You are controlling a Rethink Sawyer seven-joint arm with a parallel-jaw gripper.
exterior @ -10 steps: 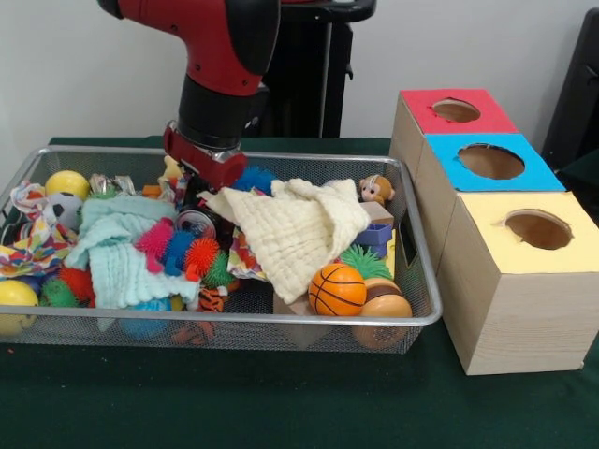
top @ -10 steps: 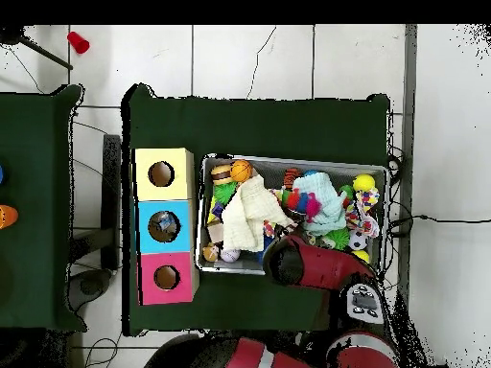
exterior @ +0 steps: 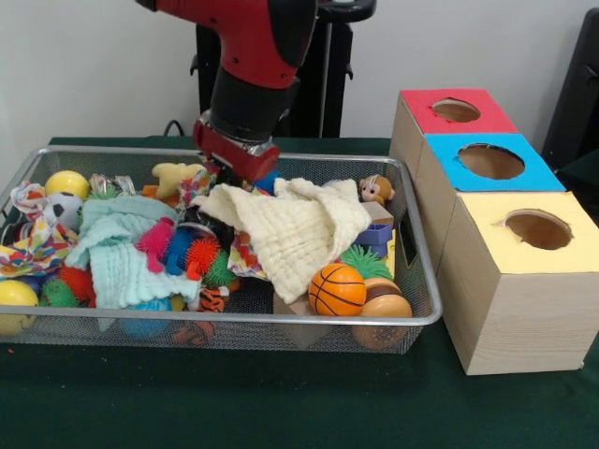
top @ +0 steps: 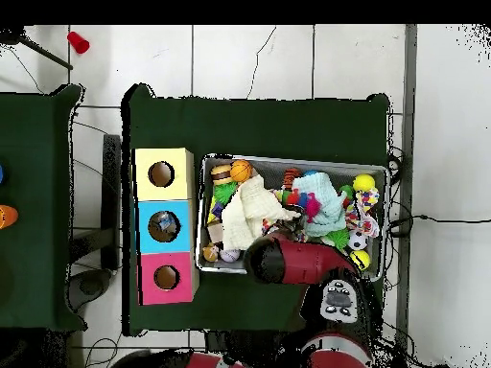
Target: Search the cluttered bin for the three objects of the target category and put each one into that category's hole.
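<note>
Front view: the gripper (exterior: 234,168) dips behind the cream cloth (exterior: 295,229) at the far side of the wire-mesh bin (exterior: 281,318); its fingers are hidden by the red wrist block and the clutter, so I cannot tell whether they are spread or pinching. No clear bottle can be made out here. A crinkly clear scrap (exterior: 110,183) lies at the far rim, well to the picture's left of the gripper; what it is stays uncertain. The red-topped box's hole (exterior: 456,110) sits outside the bin, well to the gripper's picture-right.

Overhead view: the arm (top: 292,261) covers the gripper and the bin's robot-side edge. The bin (top: 288,161) holds jumbled toys; bottles are indistinguishable. The red-topped hole (top: 166,278) lies to picture-left of the arm's end.
</note>
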